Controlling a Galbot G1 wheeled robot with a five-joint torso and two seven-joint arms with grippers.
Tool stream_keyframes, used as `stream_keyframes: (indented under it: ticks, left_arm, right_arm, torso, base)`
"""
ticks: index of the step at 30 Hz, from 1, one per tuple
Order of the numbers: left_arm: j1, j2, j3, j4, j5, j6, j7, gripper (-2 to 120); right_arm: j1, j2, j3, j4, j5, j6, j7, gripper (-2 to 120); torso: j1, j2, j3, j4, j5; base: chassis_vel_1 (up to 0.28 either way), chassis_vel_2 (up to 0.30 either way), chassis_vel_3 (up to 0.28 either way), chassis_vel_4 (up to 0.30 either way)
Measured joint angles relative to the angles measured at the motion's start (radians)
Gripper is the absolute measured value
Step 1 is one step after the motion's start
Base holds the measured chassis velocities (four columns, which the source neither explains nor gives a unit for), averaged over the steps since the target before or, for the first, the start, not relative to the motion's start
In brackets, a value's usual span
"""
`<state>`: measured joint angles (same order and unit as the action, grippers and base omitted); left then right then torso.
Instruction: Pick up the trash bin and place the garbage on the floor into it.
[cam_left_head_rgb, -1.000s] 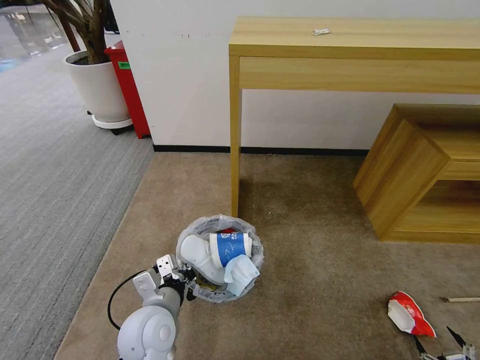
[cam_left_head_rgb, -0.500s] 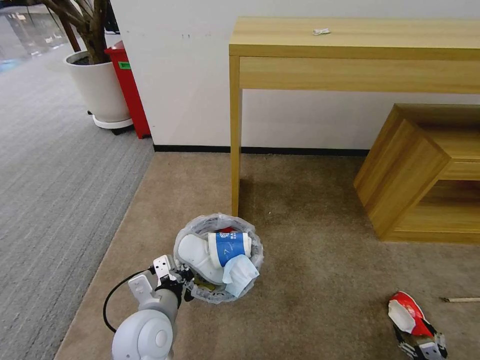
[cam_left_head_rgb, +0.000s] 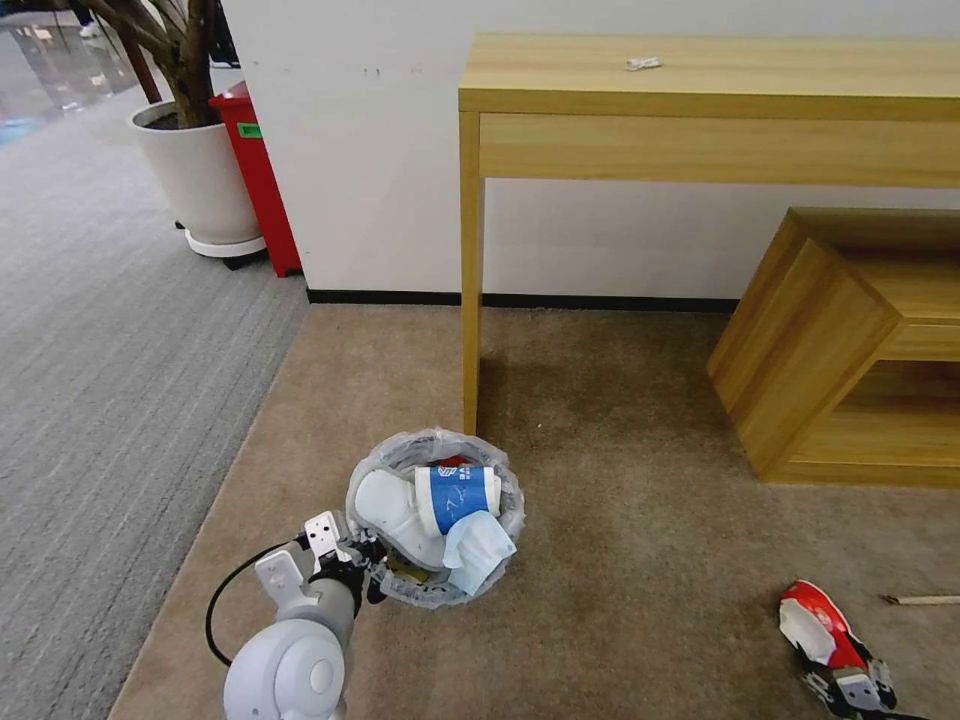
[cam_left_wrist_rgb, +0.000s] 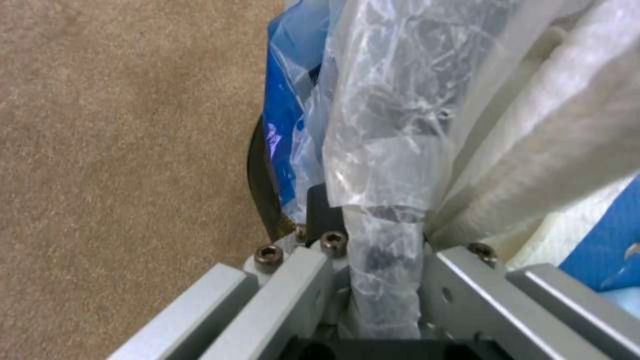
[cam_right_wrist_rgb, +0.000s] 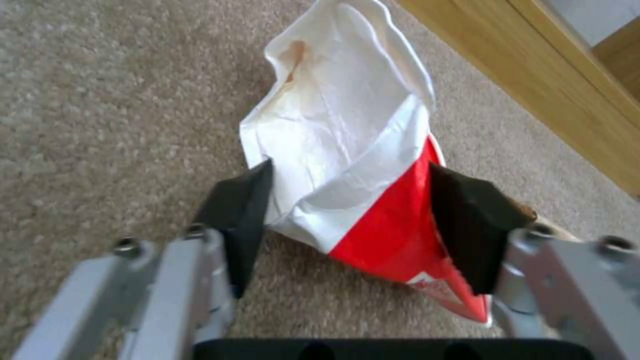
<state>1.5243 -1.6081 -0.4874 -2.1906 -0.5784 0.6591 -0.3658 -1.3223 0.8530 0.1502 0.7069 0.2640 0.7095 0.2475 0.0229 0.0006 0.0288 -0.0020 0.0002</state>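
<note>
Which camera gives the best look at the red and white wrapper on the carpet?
The right wrist view: the red and white wrapper lies large and unobstructed on the carpet, between the fingers of the right hand, which stand open on either side. The head view shows the wrapper small, near its edge. The left wrist view faces the trash bin.

Beige carpet: bin, red wrapper, stick

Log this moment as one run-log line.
left gripper: shut on round black bag-lined trash bin rim | right gripper: open, jaws either side of red-and-white wrapper on beige carpet
</note>
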Motion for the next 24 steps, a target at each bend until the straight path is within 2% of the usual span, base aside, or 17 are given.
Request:
stream_keyframes:
  ticks: [2, 4, 6, 8, 10, 11, 13, 14, 21, 24]
  left_arm:
    - [0.0, 0.0, 0.0, 0.0, 0.0, 0.0, 0.0, 0]
    - [0.002, 0.0, -0.003, -0.001, 0.0, -0.002, 0.0, 0]
    - [0.003, 0.0, -0.003, -0.002, 0.0, -0.003, 0.0, 0]
    - [0.004, 0.0, -0.006, -0.004, 0.0, -0.004, 0.0, 0]
    - [0.004, 0.0, -0.006, -0.004, 0.0, -0.004, 0.0, 0]
    - [0.005, 0.0, -0.008, -0.005, 0.0, -0.004, 0.0, 0]
    - [0.006, 0.0, -0.008, -0.005, 0.0, -0.004, 0.0, 0]
    - [0.006, 0.0, -0.009, -0.005, 0.002, -0.004, 0.0, 0]
    - [0.006, 0.0, -0.012, -0.002, 0.007, -0.005, 0.0, 0]
    - [0.002, 0.0, -0.017, 0.018, 0.013, -0.004, 0.0, 0]
  right_arm:
    - [0.001, 0.001, 0.0, -0.002, -0.001, 0.002, -0.001, 52]
    - [0.009, 0.009, -0.003, -0.009, -0.013, 0.006, -0.001, 41]
    - [0.01, 0.011, -0.004, -0.009, -0.014, 0.006, -0.001, 39]
    - [0.016, 0.015, -0.007, -0.015, -0.017, 0.008, -0.001, 29]
    - [0.017, 0.015, -0.008, -0.016, -0.018, 0.009, -0.001, 28]
    - [0.023, 0.018, -0.012, -0.024, -0.024, 0.019, -0.001, 17]
    - [0.023, 0.018, -0.012, -0.025, -0.024, 0.02, -0.001, 14]
    - [0.024, 0.018, -0.012, -0.026, -0.025, 0.024, -0.002, 7]
    - [0.016, 0.011, -0.011, 0.002, -0.027, 0.036, -0.007, 1]
    - [-0.012, -0.023, -0.003, 0.122, -0.029, 0.093, -0.05, 1]
  torso:
    - [0.0, 0.0, 0.0, 0.0001, 0.0]
    - [0.0, 0.0, 0.0, 0.0, 0.0]
    - [0.0, 0.0, 0.0, 0.0, 0.0]
    - [0.0, 0.0, 0.0, 0.0, -0.0001]
    - [0.0, 0.0, 0.0, 0.0, 0.0]
    - [0.0, 0.0, 0.0, 0.0, -0.0002]
    - [0.0, 0.0, 0.0, 0.0, -0.0002]
    - [0.0, 0.0, 0.0, 0.0, -0.0002]
    - [0.0, 0.0, 0.0, -0.0001, 0.0002]
    - [0.0, 0.0, 0.0, 0.0001, 0.0002]
  base:
    - [0.0, 0.0, 0.0, 0.0]
    - [0.0, 0.0, 0.0, 0.0]
    - [0.0, 0.0, 0.0, 0.0]
    - [0.0, 0.0, 0.0, 0.0]
    - [0.0, 0.0, 0.0, 0.0]
    - [0.0, 0.0, 0.0, 0.0]
    - [0.0, 0.0, 0.0, 0.0]
    - [0.0, 0.0, 0.0, 0.0]
    - [0.0, 0.0, 0.0, 0.0]
    - [0.0, 0.0, 0.0, 0.0]
